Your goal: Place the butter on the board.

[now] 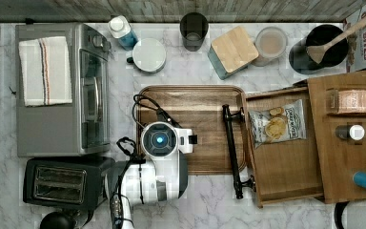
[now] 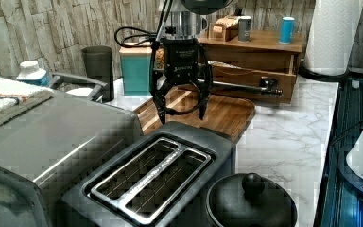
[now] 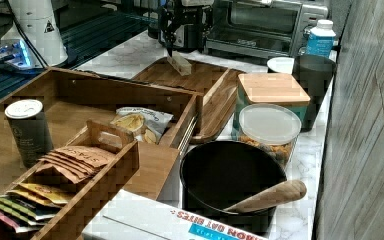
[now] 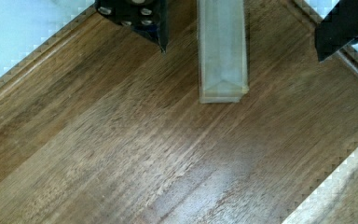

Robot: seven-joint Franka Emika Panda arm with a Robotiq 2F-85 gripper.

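Since the butter (image 4: 223, 51) is already lying flat on the board (image 1: 205, 102), the task looks pretty much done, and only a retreat of the arm seems to be left. The gripper (image 2: 182, 113) is seen above the board with its jaws spread wide, nothing pinched, and the stick sits between them, untouched. Around it, a toaster (image 2: 156, 172) and an oven (image 1: 62, 90) are parked just beside the board on the top view's left, and an open drawer (image 1: 286, 152) with a snack bag (image 1: 277, 125) on the top view's right, so a straight lift would be reckoned safest
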